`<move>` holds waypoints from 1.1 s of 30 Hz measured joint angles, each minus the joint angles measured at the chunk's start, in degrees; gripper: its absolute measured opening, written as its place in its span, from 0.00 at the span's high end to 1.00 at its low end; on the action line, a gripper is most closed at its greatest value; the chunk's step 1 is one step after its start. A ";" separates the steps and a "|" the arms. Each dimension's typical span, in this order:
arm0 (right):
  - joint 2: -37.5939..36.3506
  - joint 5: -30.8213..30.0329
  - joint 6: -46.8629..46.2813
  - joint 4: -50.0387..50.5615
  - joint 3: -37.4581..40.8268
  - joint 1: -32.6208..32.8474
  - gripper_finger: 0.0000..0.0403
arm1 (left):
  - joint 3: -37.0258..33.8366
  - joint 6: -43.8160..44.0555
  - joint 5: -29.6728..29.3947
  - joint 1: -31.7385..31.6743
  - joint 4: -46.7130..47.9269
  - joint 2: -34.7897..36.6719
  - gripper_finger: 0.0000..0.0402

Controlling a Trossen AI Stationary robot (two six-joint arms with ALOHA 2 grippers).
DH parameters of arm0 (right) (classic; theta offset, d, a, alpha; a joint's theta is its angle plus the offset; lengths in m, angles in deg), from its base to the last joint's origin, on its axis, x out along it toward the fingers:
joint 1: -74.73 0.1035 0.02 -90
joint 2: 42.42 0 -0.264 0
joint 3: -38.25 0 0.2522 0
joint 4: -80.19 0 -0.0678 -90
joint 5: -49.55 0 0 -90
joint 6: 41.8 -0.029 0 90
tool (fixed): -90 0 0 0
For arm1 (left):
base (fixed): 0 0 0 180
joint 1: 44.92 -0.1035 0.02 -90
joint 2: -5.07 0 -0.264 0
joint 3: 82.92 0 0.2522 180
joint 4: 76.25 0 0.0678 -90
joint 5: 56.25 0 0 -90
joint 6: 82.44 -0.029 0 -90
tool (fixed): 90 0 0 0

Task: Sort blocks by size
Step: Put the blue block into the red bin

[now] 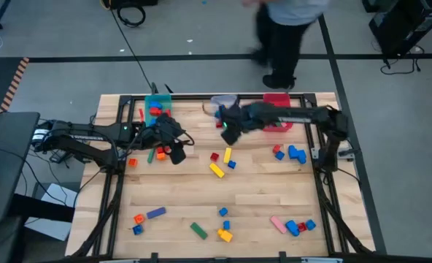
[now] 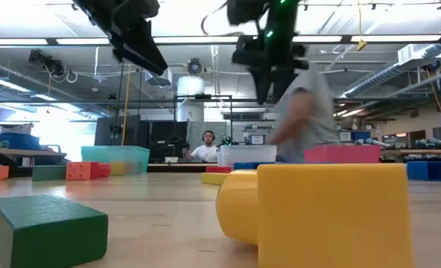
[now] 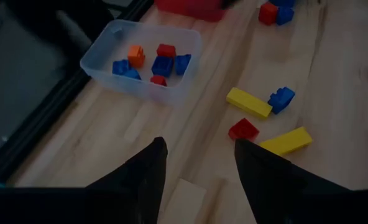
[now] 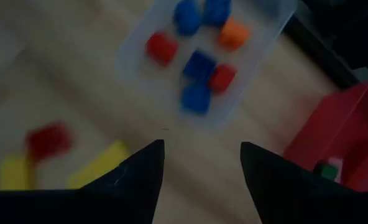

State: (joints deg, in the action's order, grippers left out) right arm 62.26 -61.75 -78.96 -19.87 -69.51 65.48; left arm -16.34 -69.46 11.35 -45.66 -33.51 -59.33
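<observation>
Grey floor [image 1: 201, 29] fills the top of the overhead frame, crossed by black cables. At table height, long ceiling lights [image 2: 49, 42] run across an open workshop with exposed ducts [image 2: 399, 71].

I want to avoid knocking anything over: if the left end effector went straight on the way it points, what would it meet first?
Probably the small red block, just ahead of the open, empty left end effector; the yellow bars lie just beyond it. Depth is unclear, so bare table might come first.

Both arms reach inward over blocks [image 1: 217, 170] scattered across the table [image 1: 260, 191].
</observation>
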 joint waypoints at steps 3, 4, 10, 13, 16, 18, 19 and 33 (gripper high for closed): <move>-5.98 -0.14 -4.87 -1.75 8.03 5.40 0.46 | 0.00 3.93 0.03 0.24 0.33 0.00 0.51; -8.17 -0.14 -7.09 -2.74 11.10 7.19 0.46 | 0.00 4.67 -0.01 0.66 0.58 0.00 0.51; -20.46 -0.10 -23.39 -6.61 25.84 18.56 0.49 | 0.00 11.38 -0.45 6.15 0.73 -0.17 0.51; -24.90 -0.10 -31.08 -7.46 30.39 23.90 0.50 | 0.00 15.60 -0.48 10.53 1.74 -1.09 0.51; -27.77 -0.18 -36.32 -7.52 33.27 28.46 0.51 | 1.22 21.35 -0.43 15.02 6.73 -3.41 0.51; -28.83 -0.41 -38.49 -7.40 34.70 30.76 0.51 | 3.56 25.85 -0.42 17.80 12.53 -6.24 0.51; -29.18 -0.49 -39.17 -7.41 35.30 31.70 0.51 | 5.13 28.21 -0.40 19.13 15.95 -7.81 0.51; -29.38 -0.84 -39.48 -9.31 38.03 35.19 0.51 | 14.49 37.41 1.71 42.03 25.27 -20.65 0.51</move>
State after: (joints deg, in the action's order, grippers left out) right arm 32.88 -62.58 -118.44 -29.19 -31.48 100.67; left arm -1.85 -32.05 13.06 -3.63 -8.24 -79.98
